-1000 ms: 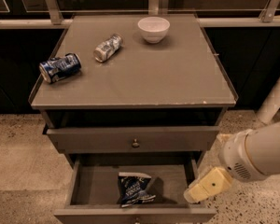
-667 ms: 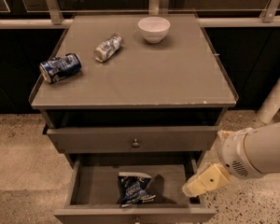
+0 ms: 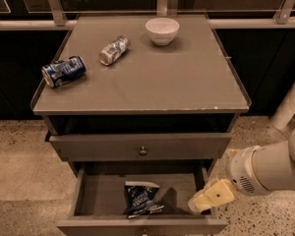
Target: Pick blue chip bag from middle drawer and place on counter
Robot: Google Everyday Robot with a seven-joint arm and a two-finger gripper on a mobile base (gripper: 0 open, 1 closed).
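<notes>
The gripper [image 3: 202,203] sits by the middle drawer [image 3: 101,193], at its right wall, open or closed unclear; the blue chip bag [image 3: 141,198] lies inside.

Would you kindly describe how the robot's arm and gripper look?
The arm is a thick white cylinder ending in a rounded collar with a grey perforated patch. The gripper, at the right front of the middle drawer, is a blocky cream-yellow piece with a dark dot. No cables show.
</notes>
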